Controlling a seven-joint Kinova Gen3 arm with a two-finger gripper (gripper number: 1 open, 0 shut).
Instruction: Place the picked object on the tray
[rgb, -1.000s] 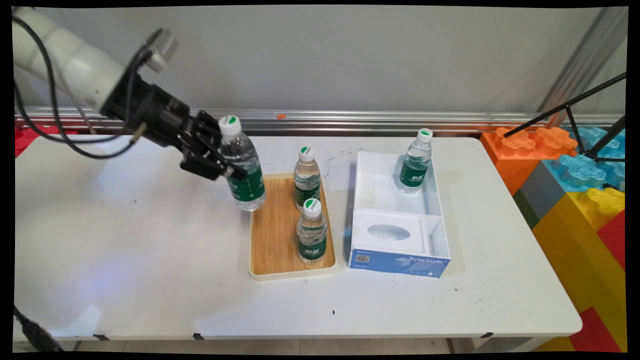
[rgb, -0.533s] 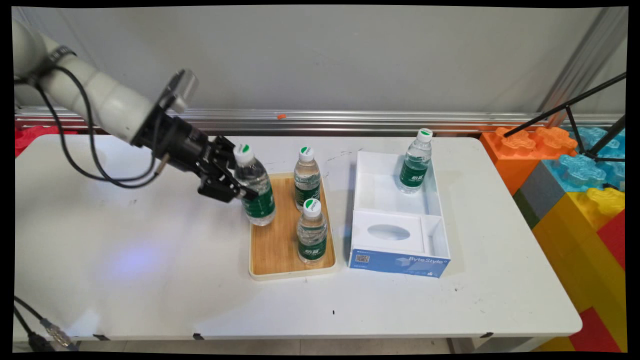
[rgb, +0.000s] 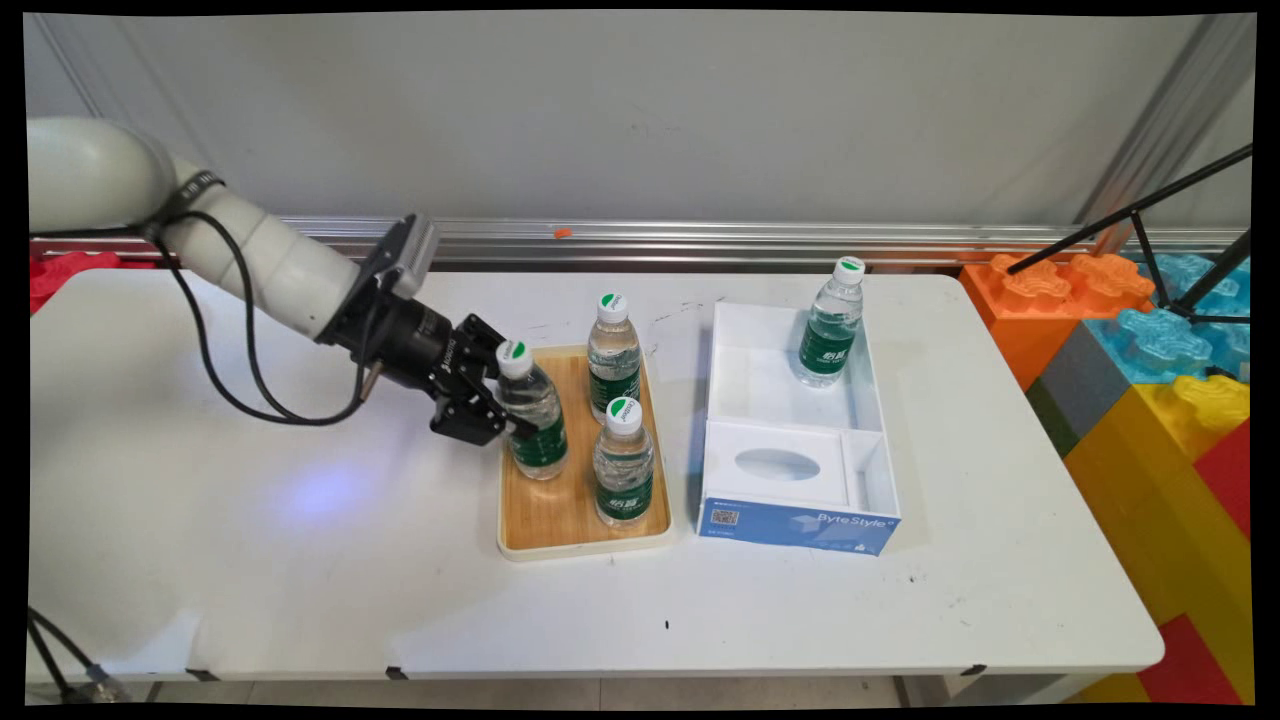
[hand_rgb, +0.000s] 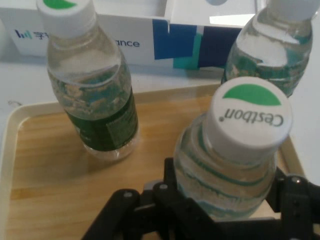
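We reach in from the left, forearm sloping down and right; our gripper (rgb: 497, 405) is clamped on a bottle (rgb: 535, 415).

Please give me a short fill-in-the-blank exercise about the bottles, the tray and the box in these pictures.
1. The pincer grips a water ___.
2. The wooden tray bears ___ bottles.
3. One bottle stands inside the white ___.
4. Every bottle label is ___.

Missing words: bottle; three; box; green
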